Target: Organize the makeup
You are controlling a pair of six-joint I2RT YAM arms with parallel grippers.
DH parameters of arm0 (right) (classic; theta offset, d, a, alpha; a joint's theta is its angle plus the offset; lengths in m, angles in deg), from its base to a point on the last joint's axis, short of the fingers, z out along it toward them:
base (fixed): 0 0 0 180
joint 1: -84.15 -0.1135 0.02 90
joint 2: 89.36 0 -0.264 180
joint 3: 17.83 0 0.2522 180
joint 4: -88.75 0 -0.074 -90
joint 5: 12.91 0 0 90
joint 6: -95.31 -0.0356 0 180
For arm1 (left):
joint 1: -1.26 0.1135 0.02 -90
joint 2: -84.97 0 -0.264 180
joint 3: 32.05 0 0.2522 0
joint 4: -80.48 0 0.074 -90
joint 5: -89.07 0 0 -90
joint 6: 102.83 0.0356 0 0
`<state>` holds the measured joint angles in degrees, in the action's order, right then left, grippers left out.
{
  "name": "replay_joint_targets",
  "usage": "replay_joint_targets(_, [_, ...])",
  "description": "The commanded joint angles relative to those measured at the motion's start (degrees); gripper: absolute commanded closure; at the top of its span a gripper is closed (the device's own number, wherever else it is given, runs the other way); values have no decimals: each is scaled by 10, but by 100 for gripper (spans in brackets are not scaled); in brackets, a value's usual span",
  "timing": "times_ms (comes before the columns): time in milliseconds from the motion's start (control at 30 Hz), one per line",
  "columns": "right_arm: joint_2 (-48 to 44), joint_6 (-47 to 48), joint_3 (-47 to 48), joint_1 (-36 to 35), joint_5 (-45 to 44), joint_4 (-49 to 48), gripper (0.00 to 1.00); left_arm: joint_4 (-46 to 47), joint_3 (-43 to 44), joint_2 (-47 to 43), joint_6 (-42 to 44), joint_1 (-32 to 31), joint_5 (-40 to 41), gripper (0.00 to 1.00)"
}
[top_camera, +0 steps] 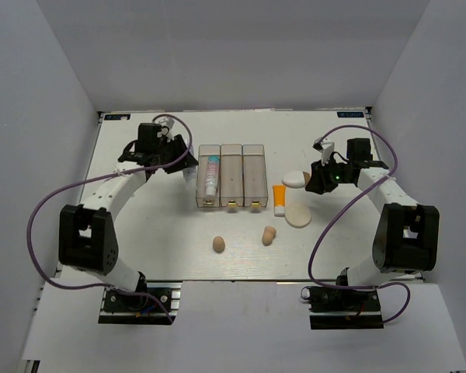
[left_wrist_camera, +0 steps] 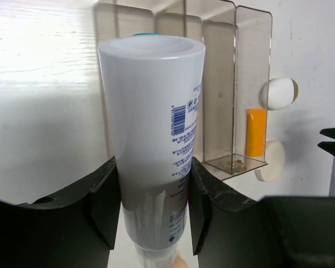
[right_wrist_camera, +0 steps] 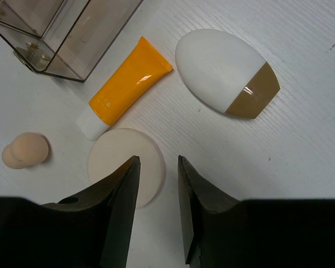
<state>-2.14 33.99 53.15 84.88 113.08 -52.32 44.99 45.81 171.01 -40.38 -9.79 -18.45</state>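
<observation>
At left bin point(top_camera: 209, 150), white tube point(top_camera: 212, 175), lengthwise far-near

Three bins stand side by side mid-desk point(top_camera: 140, 233), long sides touching: left bin point(top_camera: 199, 186), middle bin point(top_camera: 231, 175), right bin point(top_camera: 254, 175). The printed tube point(left_wrist_camera: 151, 111) lies lengthwise within the left bin's outline seen from above, and another white tube sits between the fingers of the left hand point(left_wrist_camera: 154, 206). Just right of the right bin's near end lies the capped tube point(top_camera: 279, 198), cap toward the near edge. The round puff point(top_camera: 299, 214) lies just beside that cap, to its right. The oval piece point(top_camera: 295, 179) lies behind the puff. In front of the bins, well apart from each other, lie the left sponge point(top_camera: 219, 244) and the right sponge point(top_camera: 269, 235).
</observation>
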Motion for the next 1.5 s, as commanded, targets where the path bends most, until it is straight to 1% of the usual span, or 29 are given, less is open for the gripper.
replay_joint_targets(0, [-2, -4, 17, -2, 15, -3, 60, 58, 65, 52, 14, -13, -66, 84])
replay_joint_targets(67, [-4, -6, 15, -2, 15, -3, 58, 58, 94, 82, 14, -20, -70, 82])
replay_joint_targets(100, [-5, -8, 15, -2, 15, -4, 57, 54, 122, 112, 17, -27, -69, 79])
replay_joint_targets(167, [-6, -12, 15, -2, 15, -6, 53, 43, 146, 140, 24, -34, -61, 74])
replay_joint_targets(200, [-7, -15, 15, -2, 14, -8, 53, 31, 165, 162, 28, -40, -55, 69])
replay_joint_targets(300, [-7, -20, 20, -3, 10, -11, 49, 7, 181, 185, 36, -50, -36, 61])
replay_joint_targets(333, [-5, -20, 21, -3, 8, -13, 48, 0, 187, 192, 38, -50, -28, 54])
replay_joint_targets(400, [-3, -21, 26, -3, 6, -13, 47, -13, 190, 199, 43, -57, -20, 47])
replay_joint_targets(433, [0, -22, 27, -3, 7, -13, 47, -16, 191, 201, 47, -57, -9, 40])
replay_joint_targets(467, [0, -22, 29, -3, 6, -12, 47, -20, 191, 201, 49, -57, -6, 35])
replay_joint_targets(533, [5, -23, 32, -3, 7, -10, 46, -20, 192, 200, 49, -62, 6, 27])
replay_joint_targets(633, [9, -23, 38, -3, 6, -6, 45, -24, 207, 197, 49, -62, 13, 18])
replay_joint_targets(667, [10, -22, 40, -4, 6, -3, 44, -28, 211, 193, 48, -62, 14, 15])
replay_joint_targets(733, [13, -19, 43, -5, 7, 1, 43, -34, 220, 185, 47, -62, 22, 14])
replay_joint_targets(833, [13, 0, 46, -6, 21, 15, 42, -41, 221, 148, 44, -62, 30, 14])
replay_joint_targets(900, [12, 17, 43, -6, 32, 21, 43, -40, 195, 102, 43, -62, 32, 20])
replay_joint_targets(967, [14, 29, 43, -6, 38, 25, 43, -47, 160, 71, 45, -62, 21, 31])
replay_joint_targets(1000, [18, 33, 43, -22, 39, 25, 43, -53, 148, 39, 49, -67, 20, 50])
replay_joint_targets(1067, [28, 32, 46, -26, 20, 18, 44, -77, 106, 6, 52, -67, 6, 66])
replay_joint_targets(1100, [34, 21, 48, -29, 6, 4, 45, -83, 90, -31, 54, -67, 2, 77])
replay_joint_targets(1167, [56, 8, 67, -34, -32, -6, 46, -101, 41, -67, 54, -67, -23, 80])
replay_joint_targets(1200, [65, 5, 78, -36, -39, 7, 47, -105, 25, -105, 53, -67, -34, 81])
replay_joint_targets(1233, [75, 10, 105, -36, -40, 21, 47, -109, 8, -125, 51, -67, -49, 79])
replay_joint_targets(1300, [96, 30, 125, -39, -26, 58, 46, -116, -39, -157, 45, -67, -87, 70])
replay_joint_targets(1333, [100, 58, 126, -43, -23, 86, 43, -125, -54, -185, 43, -72, -99, 57])
replay_joint_targets(1367, [101, 70, 115, -45, -33, 95, 43, -129, -70, -196, 40, -72, -109, 49])
replay_joint_targets(1433, [95, 105, 87, -50, -54, 113, 41, -138, -115, -233, 26, -83, -124, 33])
replay_joint_targets(1467, [91, 112, 74, -51, -60, 113, 41, -139, -128, -244, 14, -83, -124, 30])
